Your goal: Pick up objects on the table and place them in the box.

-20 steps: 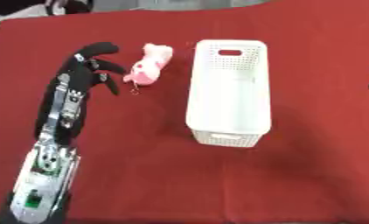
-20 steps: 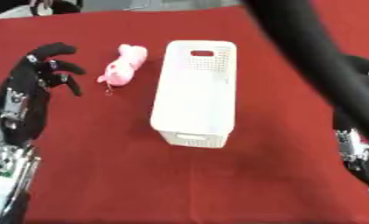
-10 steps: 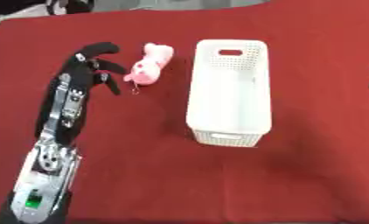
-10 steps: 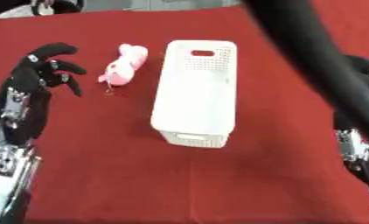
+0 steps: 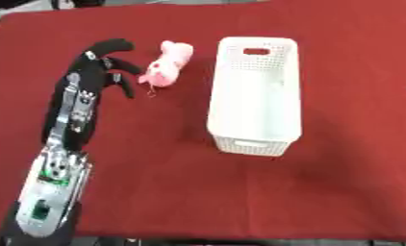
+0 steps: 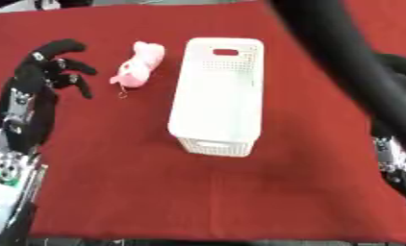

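One pink toy (image 5: 166, 69) is seen on the red table (image 5: 156, 182), just left of the white box (image 5: 255, 96); the left hand (image 5: 101, 72) is held beside it, fingers spread and empty; a grasp is called for next.

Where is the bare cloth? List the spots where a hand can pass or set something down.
Free: the wide red tablecloth between the white box and the near edge, and the stretch right of the box. Crowded: the gap left of the box, where the pink toy lies close beside the open left hand.
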Robot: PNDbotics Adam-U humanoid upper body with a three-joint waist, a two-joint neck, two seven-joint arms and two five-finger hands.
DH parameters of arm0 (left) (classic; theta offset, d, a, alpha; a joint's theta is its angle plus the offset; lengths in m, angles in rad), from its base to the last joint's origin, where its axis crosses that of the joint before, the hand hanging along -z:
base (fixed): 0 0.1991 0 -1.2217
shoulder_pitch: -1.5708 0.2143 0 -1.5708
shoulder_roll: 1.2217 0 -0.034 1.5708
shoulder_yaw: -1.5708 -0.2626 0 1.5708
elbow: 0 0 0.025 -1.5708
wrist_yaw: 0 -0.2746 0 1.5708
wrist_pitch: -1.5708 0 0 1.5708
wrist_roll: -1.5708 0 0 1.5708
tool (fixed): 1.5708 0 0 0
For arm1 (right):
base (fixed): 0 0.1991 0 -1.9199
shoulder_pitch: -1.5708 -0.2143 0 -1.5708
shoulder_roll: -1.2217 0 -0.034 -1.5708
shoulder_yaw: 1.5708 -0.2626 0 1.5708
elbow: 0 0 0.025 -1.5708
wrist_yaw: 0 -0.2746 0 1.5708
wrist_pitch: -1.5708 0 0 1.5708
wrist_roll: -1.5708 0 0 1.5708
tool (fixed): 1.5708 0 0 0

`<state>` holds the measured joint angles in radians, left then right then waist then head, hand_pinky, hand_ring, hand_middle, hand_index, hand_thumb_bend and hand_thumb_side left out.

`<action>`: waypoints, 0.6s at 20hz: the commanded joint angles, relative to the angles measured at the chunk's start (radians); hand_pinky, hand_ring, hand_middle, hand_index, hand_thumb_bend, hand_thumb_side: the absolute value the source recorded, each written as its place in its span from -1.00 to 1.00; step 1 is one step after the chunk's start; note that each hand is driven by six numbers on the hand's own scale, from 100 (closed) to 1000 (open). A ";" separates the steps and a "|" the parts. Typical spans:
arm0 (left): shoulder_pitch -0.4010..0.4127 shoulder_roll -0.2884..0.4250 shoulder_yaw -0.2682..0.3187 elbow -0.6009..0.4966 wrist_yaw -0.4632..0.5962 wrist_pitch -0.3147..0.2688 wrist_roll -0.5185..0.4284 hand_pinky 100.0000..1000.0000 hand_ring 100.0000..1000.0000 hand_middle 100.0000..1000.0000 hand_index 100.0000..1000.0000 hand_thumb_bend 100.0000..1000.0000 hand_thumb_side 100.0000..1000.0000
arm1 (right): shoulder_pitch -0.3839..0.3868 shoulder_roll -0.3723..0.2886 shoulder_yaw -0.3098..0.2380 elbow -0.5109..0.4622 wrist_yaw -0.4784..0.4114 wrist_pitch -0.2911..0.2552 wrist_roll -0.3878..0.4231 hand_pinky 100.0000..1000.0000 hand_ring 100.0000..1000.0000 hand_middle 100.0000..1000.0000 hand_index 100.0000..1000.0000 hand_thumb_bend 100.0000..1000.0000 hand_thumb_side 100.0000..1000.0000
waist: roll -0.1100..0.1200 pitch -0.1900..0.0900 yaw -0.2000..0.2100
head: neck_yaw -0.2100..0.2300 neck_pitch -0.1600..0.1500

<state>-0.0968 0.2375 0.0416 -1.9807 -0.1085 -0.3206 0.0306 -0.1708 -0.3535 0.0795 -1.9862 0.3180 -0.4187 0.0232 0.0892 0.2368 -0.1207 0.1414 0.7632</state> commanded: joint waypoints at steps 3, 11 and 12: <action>-0.011 0.027 -0.002 -0.019 -0.003 -0.002 -0.003 -0.49 0.14 0.40 0.63 -0.81 0.94 | -0.002 -0.004 -0.004 -0.014 0.003 0.000 0.003 0.23 0.54 0.66 0.57 -0.84 0.42 | -0.009 -0.008 0.003 | 0.023 0.006; -0.014 0.039 -0.001 -0.015 -0.013 0.021 0.005 -0.52 0.13 0.39 0.62 -0.84 0.89 | -0.001 0.004 -0.003 -0.014 0.004 0.004 0.008 0.24 0.54 0.66 0.57 -0.84 0.41 | -0.008 0.001 -0.001 | 0.036 0.007; -0.015 0.043 0.003 -0.009 -0.019 0.039 0.019 -0.54 0.13 0.38 0.58 -0.85 0.85 | -0.001 0.006 -0.002 -0.014 0.004 0.005 0.009 0.24 0.54 0.66 0.58 -0.84 0.41 | -0.008 0.002 -0.003 | 0.037 0.007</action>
<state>-0.1045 0.2567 0.0417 -1.9785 -0.1190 -0.2927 0.0431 -0.1702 -0.3437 0.0797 -1.9862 0.3182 -0.4136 0.0283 0.0846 0.2507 -0.1227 0.1683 0.7732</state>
